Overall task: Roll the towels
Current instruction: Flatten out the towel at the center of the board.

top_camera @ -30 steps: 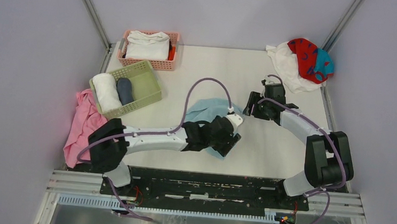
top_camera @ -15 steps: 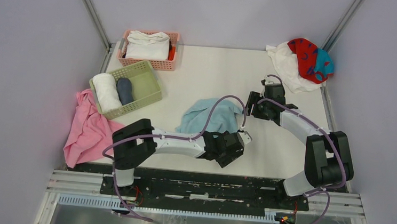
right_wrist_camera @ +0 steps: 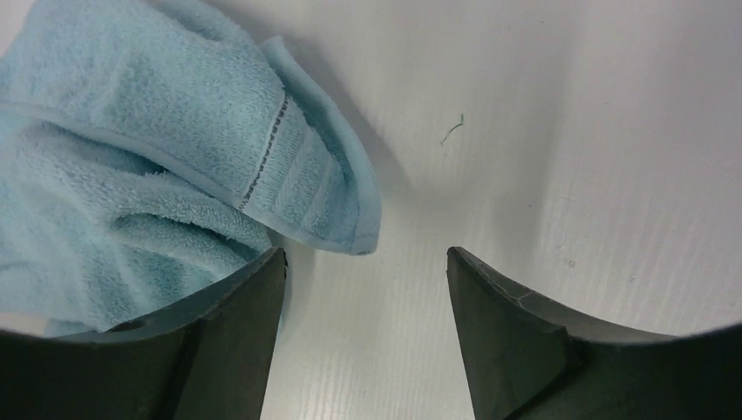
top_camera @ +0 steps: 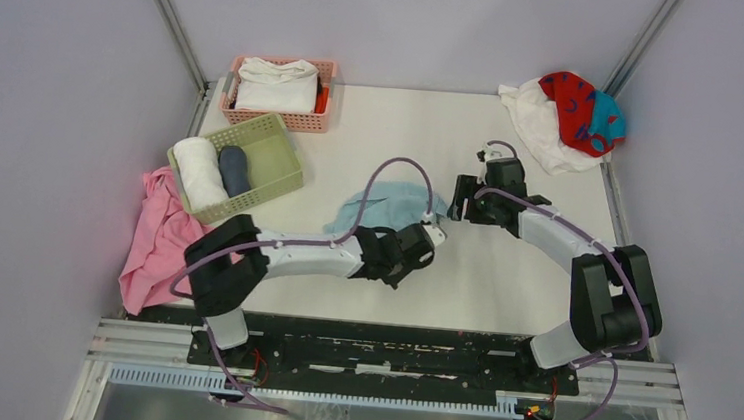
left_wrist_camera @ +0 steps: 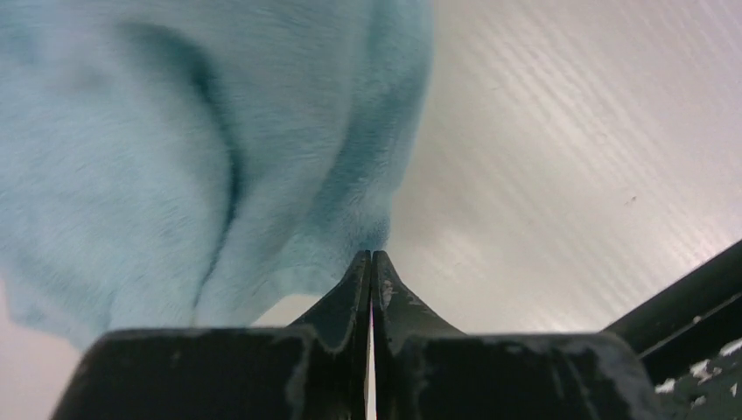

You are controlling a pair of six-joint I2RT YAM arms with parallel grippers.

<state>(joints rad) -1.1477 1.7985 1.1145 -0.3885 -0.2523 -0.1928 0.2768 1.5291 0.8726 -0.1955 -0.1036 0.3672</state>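
The white towel [top_camera: 540,123] lies crumpled at the far right corner of the table [top_camera: 425,124]. The red towel [top_camera: 582,106] with teal-blue marks is heaped on its right part, and both are well apart from the two grippers. The light blue towel [top_camera: 381,203], the smallest, lies rumpled near the table's middle, between the arms.

The left gripper [top_camera: 430,233] sits at the towel's near right edge. In the left wrist view its fingers [left_wrist_camera: 337,306] are pressed together, and their tips meet the cloth's lower edge. Whether any cloth is nipped between them cannot be told. The right gripper [top_camera: 457,199] hangs just right of the towel with its jaws standing apart. In its own view a hemmed corner of the towel lies just beyond the gap, and the left finger [right_wrist_camera: 227,341] overlaps the cloth.

The table is white and finely ribbed, enclosed by plain grey-lilac walls [top_camera: 403,22] and metal frame posts [top_camera: 172,19]. At the far left a pink basket [top_camera: 300,121] holds a folded white cloth [top_camera: 277,87]. Nearer, a green basket [top_camera: 286,163] holds a white roll [top_camera: 198,171] and a dark grey-blue roll [top_camera: 234,169]. A pink cloth [top_camera: 160,239] lies at the table's left edge.

The left arm covers the blue towel's near edge from above. The left wrist view is soft, and something red-orange behind the folded cloth is too hidden to name.
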